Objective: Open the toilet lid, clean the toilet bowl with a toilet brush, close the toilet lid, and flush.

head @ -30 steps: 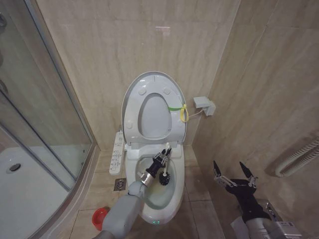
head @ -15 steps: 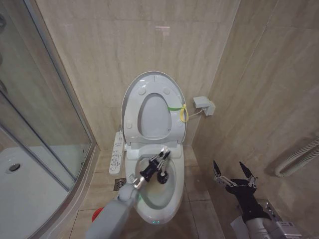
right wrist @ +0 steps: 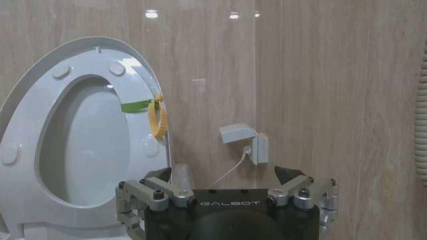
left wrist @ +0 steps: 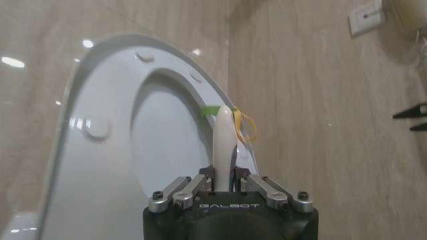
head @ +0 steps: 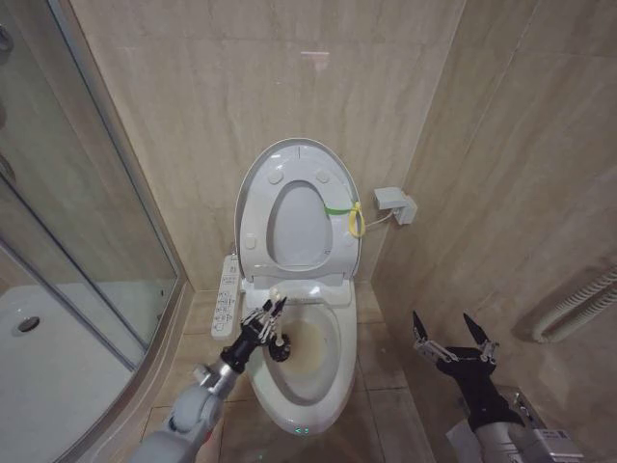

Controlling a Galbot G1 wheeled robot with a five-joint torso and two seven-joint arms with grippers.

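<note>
Left end effector (head: pixel 267 318) clamps toilet brush (head: pixel 277 344) at toilet bowl (head: pixel 333 371) left rim; right end effector (head: pixel 453 340) spread, idle beside.

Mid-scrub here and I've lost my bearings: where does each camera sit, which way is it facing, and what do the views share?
Head view: high on the robot, looking forward and down at the toilet bowl; left gripper holds the toilet brush there, right gripper hangs beside the bowl.
Left wrist view: looks along its gripper and the brush handle at the raised toilet lid.
Right wrist view: faces the wall and lid over its own gripper.
Shared: the upright lid.
</note>
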